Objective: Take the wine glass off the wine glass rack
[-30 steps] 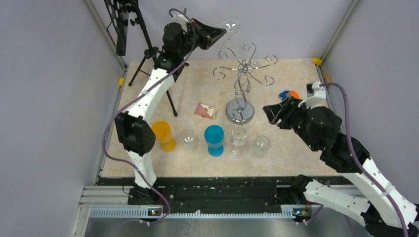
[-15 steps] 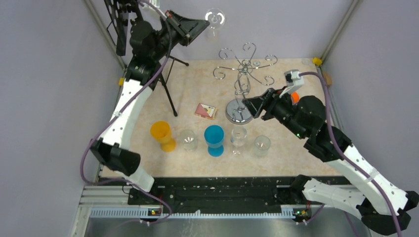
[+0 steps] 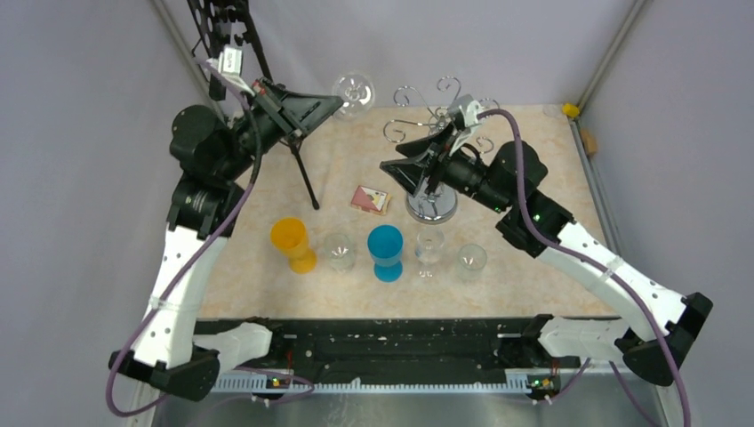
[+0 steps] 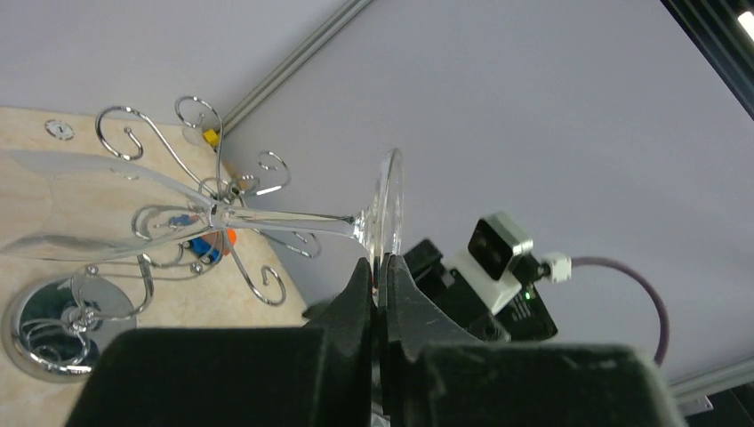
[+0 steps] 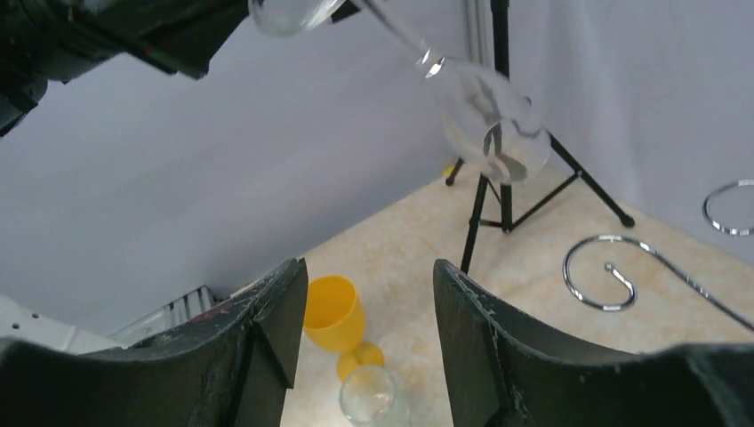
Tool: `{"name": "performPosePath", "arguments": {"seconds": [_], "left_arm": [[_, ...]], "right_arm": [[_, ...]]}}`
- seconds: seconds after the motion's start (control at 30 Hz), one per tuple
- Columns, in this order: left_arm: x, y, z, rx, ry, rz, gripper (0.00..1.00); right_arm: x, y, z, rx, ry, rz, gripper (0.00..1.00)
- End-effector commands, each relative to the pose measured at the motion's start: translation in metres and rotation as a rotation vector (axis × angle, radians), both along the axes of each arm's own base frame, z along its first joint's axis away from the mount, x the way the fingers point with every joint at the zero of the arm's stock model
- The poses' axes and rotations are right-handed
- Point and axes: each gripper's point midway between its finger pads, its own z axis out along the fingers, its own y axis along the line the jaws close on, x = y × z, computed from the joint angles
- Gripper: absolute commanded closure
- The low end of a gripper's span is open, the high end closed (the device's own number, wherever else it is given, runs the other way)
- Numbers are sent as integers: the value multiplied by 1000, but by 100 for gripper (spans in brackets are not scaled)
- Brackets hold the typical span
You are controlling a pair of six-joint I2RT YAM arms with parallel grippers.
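Pale lilac walls (image 3: 80, 133) enclose a beige marbled tabletop (image 3: 356, 294).

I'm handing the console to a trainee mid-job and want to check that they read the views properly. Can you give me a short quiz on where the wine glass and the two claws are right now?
1. True or false: the wine glass hangs on the wine glass rack.
2. Which part of the glass does the left claw grip? A: the bowl. B: the stem. C: the foot.
3. Fill in: the fingers of the right claw stand ____ with nothing between them.

Key: 1 false, it is held in the air clear of the rack. 2 C. 3 open.
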Motion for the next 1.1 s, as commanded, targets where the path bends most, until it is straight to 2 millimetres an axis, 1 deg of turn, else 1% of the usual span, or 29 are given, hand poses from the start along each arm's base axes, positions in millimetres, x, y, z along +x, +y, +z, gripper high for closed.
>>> {"name": "performPosePath", "arguments": {"seconds": [0.0, 0.13, 0.27, 0.37, 0.47, 0.6, 0.7, 0.77, 0.87, 0.93, 1.0, 1.07], "left_arm": [[-46, 16, 11, -8, -64, 1, 100], [-68, 18, 7, -22, -30, -35, 100], [-86, 17, 0, -29, 13, -87, 100], [-95, 19, -6, -22, 41, -93, 100], [-101, 20, -11, -13, 62, -98, 100], [-103, 20, -20, -3, 90, -96, 100], [-103, 20, -23, -7, 100, -104, 100], [-104, 20, -24, -6, 101, -106, 100], [-106, 20, -23, -8, 98, -109, 100], [-106, 19, -22, -10, 98, -111, 100], [-106, 19, -20, -15, 94, -117, 100], [-106, 19, -19, -18, 93, -117, 100]], "right_arm": [[-7, 0, 69, 188, -299, 37, 45], [-9, 8, 75, 235, -432, 65, 46], [-18, 17, 79, 272, -549, 121, 47], [-25, 30, 77, 271, -609, 175, 47], [-35, 46, 75, 249, -655, 231, 47], [-49, 69, 68, 199, -699, 301, 47], [-54, 78, 65, 192, -710, 321, 50], [-54, 79, 65, 204, -708, 316, 54], [-52, 79, 68, 220, -700, 301, 63], [-49, 79, 69, 225, -693, 286, 74], [-45, 78, 71, 235, -684, 265, 88], [-41, 75, 75, 251, -676, 237, 98]]}}
